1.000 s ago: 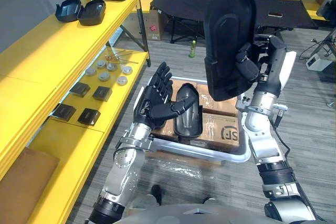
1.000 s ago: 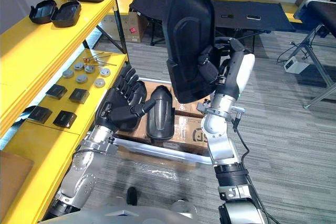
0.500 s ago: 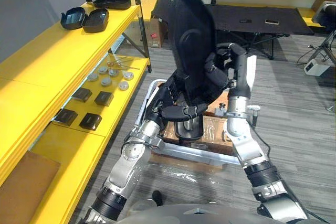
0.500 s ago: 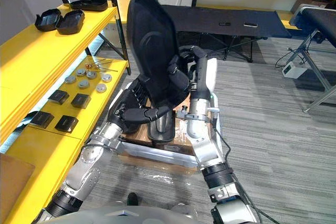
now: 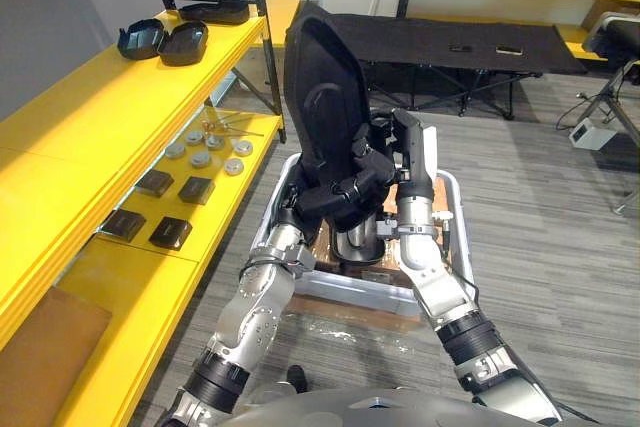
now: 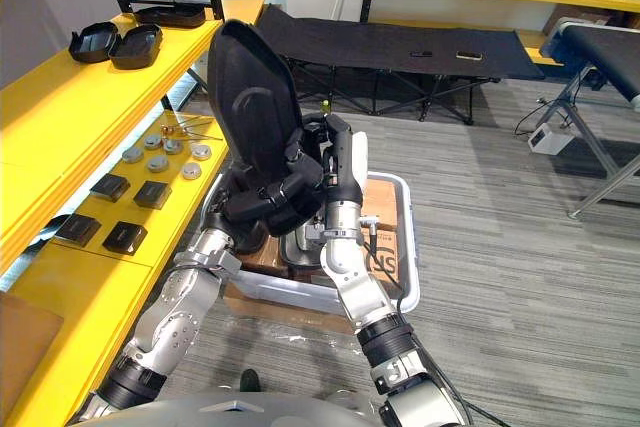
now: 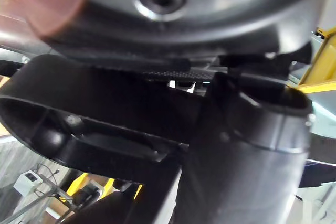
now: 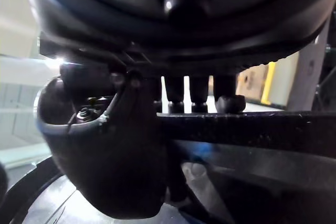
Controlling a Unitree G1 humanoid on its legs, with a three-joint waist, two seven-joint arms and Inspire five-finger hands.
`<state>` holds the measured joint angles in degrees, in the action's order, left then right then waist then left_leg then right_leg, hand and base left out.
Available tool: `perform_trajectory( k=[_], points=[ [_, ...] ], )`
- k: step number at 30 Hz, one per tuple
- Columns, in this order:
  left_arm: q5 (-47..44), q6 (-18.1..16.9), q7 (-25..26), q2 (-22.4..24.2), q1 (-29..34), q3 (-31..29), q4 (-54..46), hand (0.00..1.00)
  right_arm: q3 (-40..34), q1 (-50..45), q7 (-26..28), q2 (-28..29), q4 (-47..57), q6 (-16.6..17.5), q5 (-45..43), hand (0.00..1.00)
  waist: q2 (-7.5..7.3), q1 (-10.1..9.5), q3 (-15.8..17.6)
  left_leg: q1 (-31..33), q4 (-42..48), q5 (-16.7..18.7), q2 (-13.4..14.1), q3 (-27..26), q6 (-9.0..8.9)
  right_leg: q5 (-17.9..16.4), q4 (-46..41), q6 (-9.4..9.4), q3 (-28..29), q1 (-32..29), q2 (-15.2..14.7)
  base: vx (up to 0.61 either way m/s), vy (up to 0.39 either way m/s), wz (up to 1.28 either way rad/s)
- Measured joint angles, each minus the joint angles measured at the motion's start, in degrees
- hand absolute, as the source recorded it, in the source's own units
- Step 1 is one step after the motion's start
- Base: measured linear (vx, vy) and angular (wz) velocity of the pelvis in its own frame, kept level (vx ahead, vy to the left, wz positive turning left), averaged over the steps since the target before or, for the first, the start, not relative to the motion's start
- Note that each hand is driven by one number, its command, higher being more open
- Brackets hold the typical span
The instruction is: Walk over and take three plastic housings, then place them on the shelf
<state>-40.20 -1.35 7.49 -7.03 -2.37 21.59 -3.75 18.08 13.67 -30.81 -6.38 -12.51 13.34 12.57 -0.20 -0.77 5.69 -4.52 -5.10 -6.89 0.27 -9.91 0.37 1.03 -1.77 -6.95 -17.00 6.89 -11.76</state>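
The housing (image 5: 325,107) is a tall black plastic shell, upright above the crate (image 5: 457,237) and clear of it. My right hand (image 5: 372,152) has its fingers curled over one long edge, about halfway up. My left hand (image 5: 330,202) is open at the lower end, not yet closed on it.

**Handling.** I judge the shell to be light for its bulk and stiff, with a smooth moulded face that could slide in a loose grip. It is tall and would swing easily if carried by one edge only. The rim and the bottom end look like the sound places to hold, since the broad curved face gives the fingers nothing to close on. I take it to be sturdy enough for a firm squeeze.

**Other parts.** A second housing (image 5: 358,242) lies in the crate on cardboard boxes. Three more housings (image 5: 160,37) sit on the top level of the yellow shelf (image 5: 90,137), on my left.

**Hidden or unclear.**
- The shell covers most of both palms, so I cannot see how much of each palm bears on it.
- In the right wrist view the fingertips (image 8: 226,98) hook over a dark edge, but little else can be made out.
- The left wrist view shows dark hollow plastic too close to place.
- The rest of the crate's contents are screened by the arms.
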Motion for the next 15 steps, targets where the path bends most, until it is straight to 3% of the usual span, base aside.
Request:
perform_trajectory(
  k=[2, 10, 15],
  points=[
    [-2.7, 1.6, -0.5, 0.1, 0.0, 0.0, 0.8, 0.0, 0.3, -0.6, -0.7, 0.0, -0.4, 0.0, 0.0, 0.0, -0.27, 0.01, -0.2, 0.0, 0.0, 0.0, 0.0, 0.0, 0.02, 0.0, 0.0, 0.07, 0.0, -0.3, 0.0, 0.0, 0.0, 0.0],
    [-6.8, 2.4, 0.0, 1.1, -1.6, 0.4, 6.3, 0.0, 1.9, -2.2, -3.3, -0.1, -0.5, 0.4, -0.1, 0.0, -0.84, -0.33, -0.5, 0.4, 0.0, -0.2, 0.4, 0.1, -0.17, 1.2, 2.1, 0.49, 0.1, 0.5, 0.7, 0.0, -0.001, -0.01],
    [-8.4, -1.4, 2.6, 0.1, -2.8, 1.5, 10.3, 0.0, 4.0, -2.4, -3.8, 0.0, -0.4, 0.6, -0.1, 0.0, -1.51, -0.31, -0.8, 0.4, 0.0, -0.3, 0.9, 0.2, -0.53, 1.1, 1.8, 0.66, -0.1, 0.5, 1.1, 0.0, 0.0, 0.01]
  ],
)
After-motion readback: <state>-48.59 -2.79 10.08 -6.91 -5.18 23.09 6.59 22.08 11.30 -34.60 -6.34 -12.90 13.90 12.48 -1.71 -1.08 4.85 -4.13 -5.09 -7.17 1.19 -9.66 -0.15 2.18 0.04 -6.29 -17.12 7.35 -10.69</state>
